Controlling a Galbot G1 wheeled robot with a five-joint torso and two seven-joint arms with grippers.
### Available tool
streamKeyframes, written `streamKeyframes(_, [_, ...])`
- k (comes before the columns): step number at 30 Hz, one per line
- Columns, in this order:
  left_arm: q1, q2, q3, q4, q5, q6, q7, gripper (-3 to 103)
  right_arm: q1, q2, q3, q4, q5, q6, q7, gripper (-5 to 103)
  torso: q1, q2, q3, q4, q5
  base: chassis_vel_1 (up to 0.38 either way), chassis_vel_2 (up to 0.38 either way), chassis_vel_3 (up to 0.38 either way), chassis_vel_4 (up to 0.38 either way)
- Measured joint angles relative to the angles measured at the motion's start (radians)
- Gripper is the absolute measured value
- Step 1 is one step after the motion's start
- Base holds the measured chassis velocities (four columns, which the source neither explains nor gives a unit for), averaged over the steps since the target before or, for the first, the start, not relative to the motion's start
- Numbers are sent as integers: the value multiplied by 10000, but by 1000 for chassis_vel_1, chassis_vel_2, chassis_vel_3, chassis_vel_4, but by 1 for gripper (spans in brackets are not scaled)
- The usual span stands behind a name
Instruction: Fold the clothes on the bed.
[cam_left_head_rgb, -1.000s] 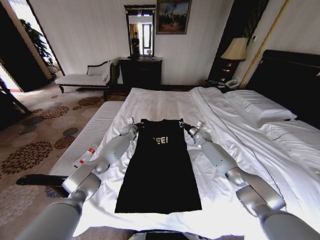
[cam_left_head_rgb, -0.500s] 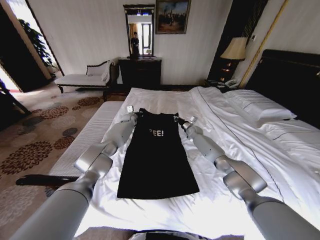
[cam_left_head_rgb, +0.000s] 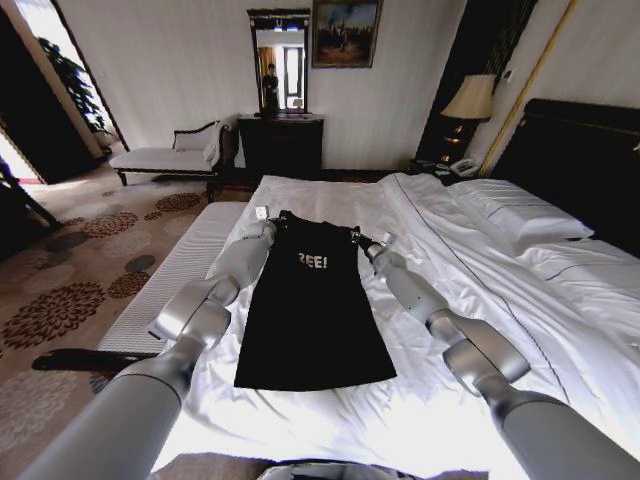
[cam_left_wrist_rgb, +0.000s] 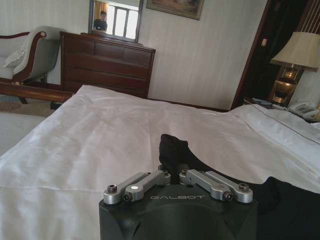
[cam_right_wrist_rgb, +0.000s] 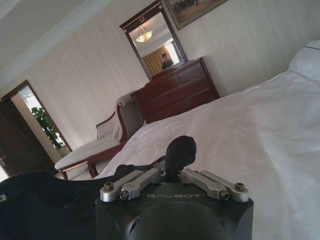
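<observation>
Both arms have reached further up the bed since the earlier frames, dragging the top of the clothes (cam_left_head_rgb: 312, 305) away from the robot, so the hem now sits higher on the sheet and the black garment lies about as long as before. Nearest, the hem rests spread on the white sheet of the bed (cam_left_head_rgb: 420, 400), roughly centred between the two arms. Further up, the left gripper (cam_left_head_rgb: 268, 224) is closed on the left shoulder corner; the left wrist view shows a tuft of black cloth poking up between its pinched jaws (cam_left_wrist_rgb: 172, 150). The right gripper (cam_left_head_rgb: 360, 240) is likewise clamped on the right shoulder corner, a dark bunch sticking out of it in the right wrist view (cam_right_wrist_rgb: 180, 150). White "FREE!" lettering is partly readable near the chest. Judgement: this looks like a straightening pull before the fold itself; no fold made yet, garment still full length. Beyond the bed foot stand a dark dresser (cam_left_head_rgb: 282, 145) with mirror (cam_left_head_rgb: 280, 60) and a chaise (cam_left_head_rgb: 170, 155).
</observation>
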Motion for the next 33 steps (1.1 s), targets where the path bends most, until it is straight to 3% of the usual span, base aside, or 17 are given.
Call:
streamKeyframes(3, [443, 157, 154, -666, -218, 3, -242, 2, -363, -174, 264, 509, -238, 160, -4, 1, 0, 0, -1, -1, 0, 0, 0, 0, 0])
streamKeyframes(7, [1561, 622, 404, -2755, -943, -13, -943, 2, -1279, -406, 969, 1453, -867, 554, 14, 1, 0, 0, 0, -2, -1, 0, 0, 0, 0])
streamKeyframes(8, [1561, 622, 404, -2755, -943, -13, -943, 2, -1279, -406, 969, 1453, -867, 554, 14, 1, 0, 0, 0, -2, -1, 0, 0, 0, 0])
streamKeyframes(12, [2542, 1279, 716, -5020, -1640, -19, -1851, 2, -2364, -790, 1404, 2550, -1228, 772, 5, 1, -1, 0, -1, -2, 1, 0, 0, 0, 0])
streamKeyframes(19, [3757, 2467, 824, -7430, -2021, -6, -2704, 2, -3499, -1484, 1721, 3760, -1774, 1099, -98, 1, -1, 0, -2, 1, 2, 0, 0, 0, 0])
streamKeyframes(27, [5995, 3786, 46, -10234, -2128, 45, -3322, 2, -5131, -2284, 2260, 6219, -1952, 1130, 126, 1, -3, 2, -4, -2, -1, 0, 0, 0, 0])
streamKeyframes(33, [7620, 4009, -872, -11507, -1976, 3, -3612, 2, -6214, -2429, 2543, 7350, -2213, 1115, 331, 1, -1, 2, -3, 1, -5, 0, 0, 0, 0])
